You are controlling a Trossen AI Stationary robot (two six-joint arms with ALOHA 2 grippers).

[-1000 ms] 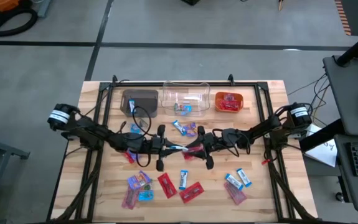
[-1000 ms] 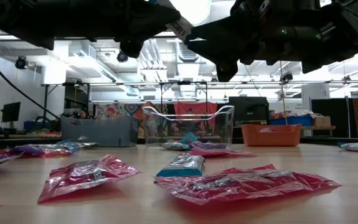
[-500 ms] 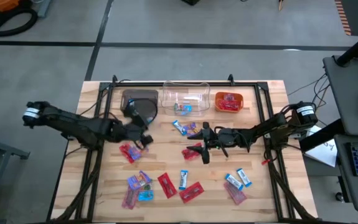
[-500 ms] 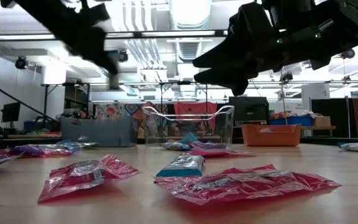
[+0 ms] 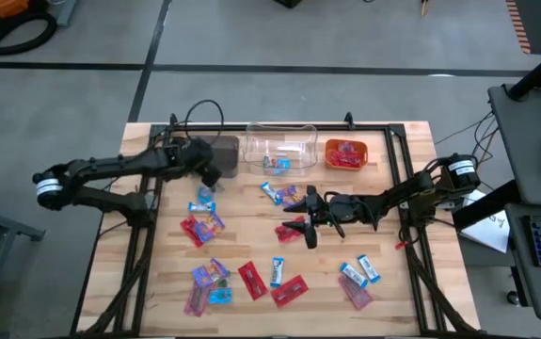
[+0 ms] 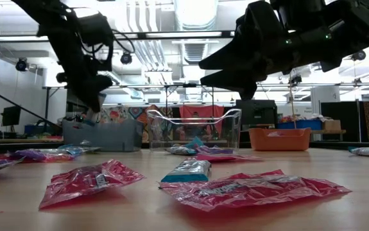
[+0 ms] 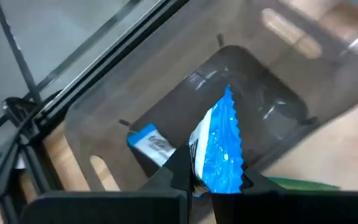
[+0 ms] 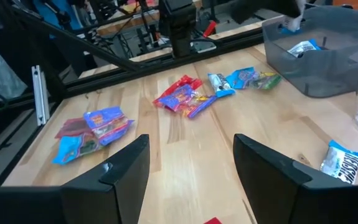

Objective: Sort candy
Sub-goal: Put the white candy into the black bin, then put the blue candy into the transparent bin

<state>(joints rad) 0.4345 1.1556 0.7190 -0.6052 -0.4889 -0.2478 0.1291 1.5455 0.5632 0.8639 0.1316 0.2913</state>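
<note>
Figure: candy sorting, four views. I have the left end effector (image 5: 208,172) poised over the brown bin (image 5: 215,151) at the far side of the worktop (image 5: 411,188). Its fingers are pinched on a blue-and-white candy (image 7: 221,152), which in the left wrist view stands upright directly above the bin's interior. A second blue-and-white sweet (image 7: 152,142) already lies on the bin floor below that end effector.

My right end effector (image 5: 306,218) hangs above the middle of the worktop with its fingers (image 8: 124,171) spread apart and nothing between them. A red candy (image 5: 289,232) lies on the boards just beside its tips in the high view. Ahead of it, in the right wrist view, I see a red and purple cluster (image 8: 185,96) and, farther to one side, a blue and red cluster (image 8: 91,130). A blue-and-white piece (image 8: 342,160) lies close to the other side of the fingers.

Beyond the right end effector stand the clear bin (image 5: 280,149), holding some blue pieces, and the orange bin (image 5: 347,154), holding red ones. On the near side of both end effectors, loose candy lies scattered: red wrappers (image 6: 86,182), a blue-and-white bar (image 6: 187,171) and purple-multicolour packets (image 5: 210,274).
</note>
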